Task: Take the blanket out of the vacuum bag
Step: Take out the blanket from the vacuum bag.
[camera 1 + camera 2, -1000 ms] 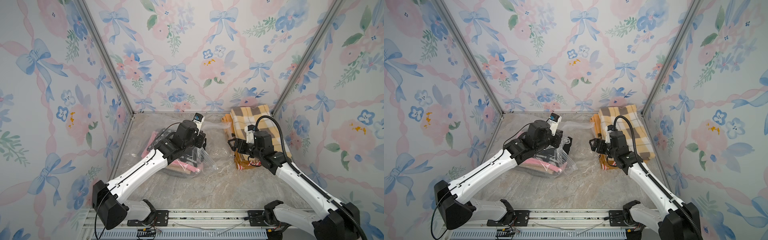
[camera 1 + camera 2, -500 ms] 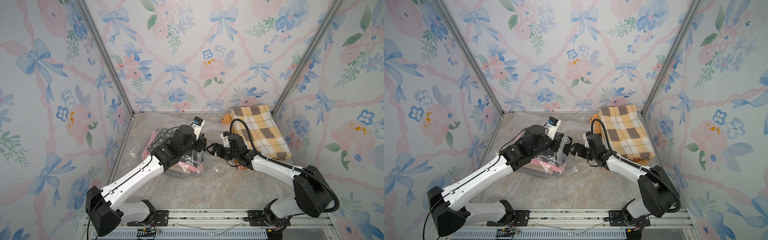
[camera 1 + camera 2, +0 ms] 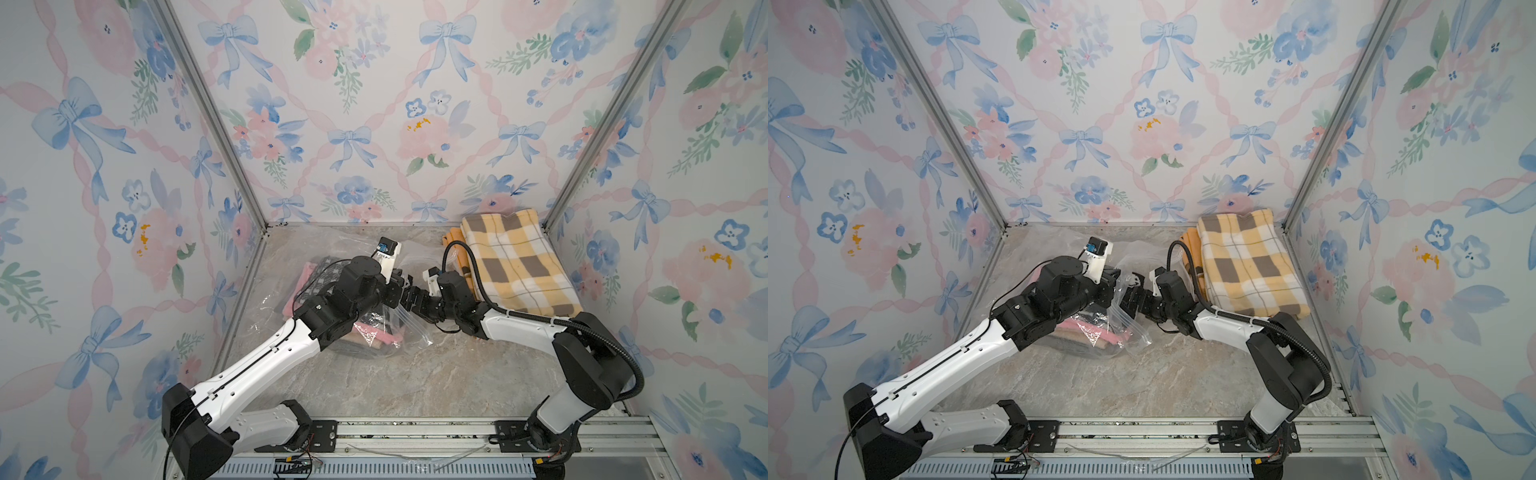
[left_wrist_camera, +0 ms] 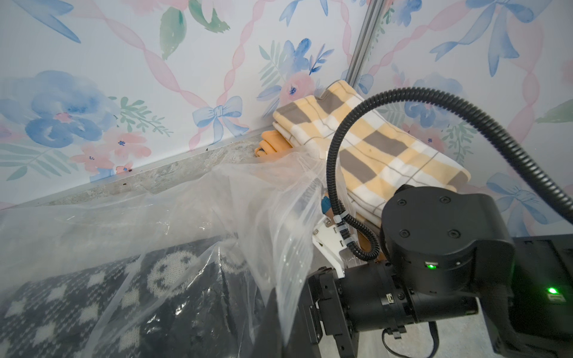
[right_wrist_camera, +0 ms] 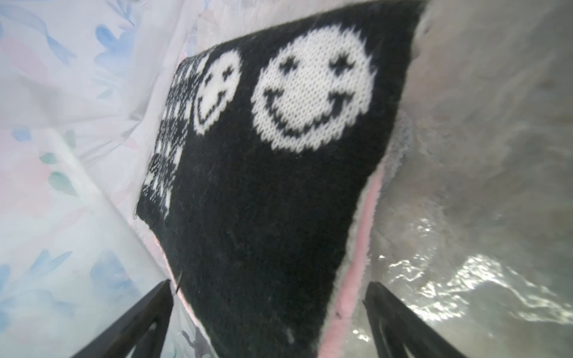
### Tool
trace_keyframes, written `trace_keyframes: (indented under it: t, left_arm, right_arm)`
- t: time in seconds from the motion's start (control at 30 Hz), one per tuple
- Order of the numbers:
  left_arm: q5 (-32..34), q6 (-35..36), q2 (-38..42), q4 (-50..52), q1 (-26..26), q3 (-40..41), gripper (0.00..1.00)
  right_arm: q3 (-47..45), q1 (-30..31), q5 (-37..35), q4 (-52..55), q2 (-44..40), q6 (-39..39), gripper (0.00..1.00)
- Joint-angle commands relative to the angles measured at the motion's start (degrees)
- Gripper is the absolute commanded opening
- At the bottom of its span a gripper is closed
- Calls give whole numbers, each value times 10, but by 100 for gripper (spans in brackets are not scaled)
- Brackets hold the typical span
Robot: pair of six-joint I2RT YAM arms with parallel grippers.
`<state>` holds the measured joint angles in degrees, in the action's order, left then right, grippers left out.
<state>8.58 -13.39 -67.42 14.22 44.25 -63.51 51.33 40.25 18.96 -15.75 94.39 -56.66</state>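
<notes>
At the front, the marble table (image 3: 395,386) is bare. The left arm is sharply bent at the elbow, out to the left, and its forearm reaches back in toward the bag. The right arm is bent at the elbow and lies low, reaching sideways toward the robot's left. The two grippers meet at the mouth of the vacuum bag (image 3: 411,332), which lies on the left side of the table. The left gripper (image 3: 397,286) is closed tight and looks to pinch the top edge of the bag, holding the mouth up. The right gripper (image 5: 268,283) is wide open, holds nothing, and is nearest to the blanket (image 5: 279,186). The black smiley blanket is inside the bag, straight ahead of the open jaws. Its near end sits between the two fingers and its long side runs away from them. I think the jaws should close next. Far back in the right corner lies a yellow checked blanket (image 3: 515,266).
</notes>
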Motion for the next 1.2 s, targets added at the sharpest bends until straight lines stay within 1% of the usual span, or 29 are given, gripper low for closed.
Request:
trace_keyframes:
  t: [0.0, 0.47, 0.63, 0.77, 0.83, 1.03, 1.17]
  left_arm:
    - [6, -7, 15, -15, 3, 6, 0]
    - [13, -2, 20, -16, 2, 14, 0]
    - [-26, 10, 32, -32, 2, 16, 0]
    - [-59, 15, 32, -39, 3, 13, 0]
    - [-59, 17, 31, -39, 2, 14, 0]
    - [-51, 17, 34, -41, 2, 19, 0]
    - [-48, 17, 35, -43, 2, 23, 0]
  right_arm:
    - [21, 13, 7, -11, 22, -13, 97]
    - [25, 17, 1, -34, 49, -24, 97]
    - [45, 17, 4, -38, 75, -30, 96]
    - [59, 16, 12, -49, 89, -34, 92]
    - [67, 16, 16, -46, 89, -31, 91]
    - [82, 17, 18, -13, 63, -13, 83]
    - [100, 16, 17, 12, 63, 5, 83]
